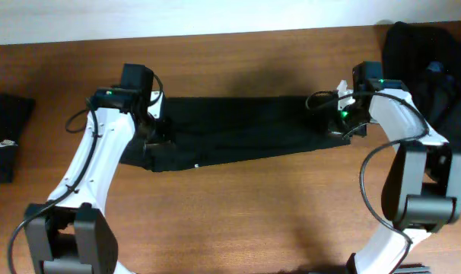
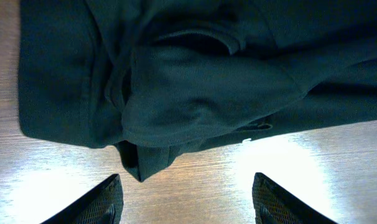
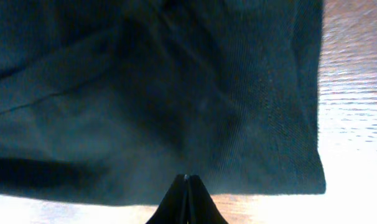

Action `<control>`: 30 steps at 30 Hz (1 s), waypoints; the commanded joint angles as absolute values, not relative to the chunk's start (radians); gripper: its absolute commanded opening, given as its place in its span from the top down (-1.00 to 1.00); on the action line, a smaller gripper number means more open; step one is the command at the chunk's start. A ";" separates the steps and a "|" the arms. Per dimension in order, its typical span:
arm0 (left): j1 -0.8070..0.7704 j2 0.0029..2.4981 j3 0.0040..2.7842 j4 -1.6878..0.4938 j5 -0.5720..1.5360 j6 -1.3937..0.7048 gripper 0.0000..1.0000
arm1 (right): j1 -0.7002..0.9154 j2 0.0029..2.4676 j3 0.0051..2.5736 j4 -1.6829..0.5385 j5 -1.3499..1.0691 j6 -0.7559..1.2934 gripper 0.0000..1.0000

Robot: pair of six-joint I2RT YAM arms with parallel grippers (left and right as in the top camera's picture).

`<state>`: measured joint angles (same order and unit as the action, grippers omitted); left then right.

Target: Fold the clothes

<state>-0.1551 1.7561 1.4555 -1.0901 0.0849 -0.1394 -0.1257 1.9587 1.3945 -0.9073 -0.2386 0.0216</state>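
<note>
- I see my left arm (image 1: 101,152) rising from its near-left base and reaching away from me, wrist turned inward.
- My left gripper (image 2: 187,186) faces down, its two fingers (image 2: 107,200) spread wide apart.
- My right arm (image 1: 402,125) loops up from its near-right base, wrist turned inward too.
- My right gripper (image 3: 186,182) faces down, fingers pressed tight together.

You're looking at what's reading as a robotics lab bench. The left arm (image 1: 101,156) and right arm (image 1: 404,125) are reaching over a bare wood-grain table (image 1: 238,217). A plain white surface (image 1: 177,15) is running behind it. Black clothes are lying apart: spread black garment (image 1: 238,125) centre, folded black garment (image 1: 2,137) left, black heap (image 1: 436,61) far right.
</note>
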 commanded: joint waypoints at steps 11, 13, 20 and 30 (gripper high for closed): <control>-0.159 1.768 1.295 -0.916 0.080 -0.152 -0.33 | -0.125 2.061 1.361 -0.868 -0.200 0.015 0.92; -0.159 1.774 1.273 -0.892 0.081 -0.152 -0.33 | -0.125 2.071 1.346 -0.854 -0.200 0.015 0.92; -0.159 1.794 1.245 -0.846 0.073 -0.152 -0.33 | -0.125 2.073 1.313 -0.825 -0.201 0.015 0.92; -0.159 1.821 1.245 -0.801 -0.001 -0.117 -0.33 | -0.125 2.073 1.313 -0.825 -0.201 0.015 0.92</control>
<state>-0.1570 1.8050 1.2518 -0.8089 0.0216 -0.1402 -0.1257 2.0319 1.3533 -0.8326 -0.2222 0.0216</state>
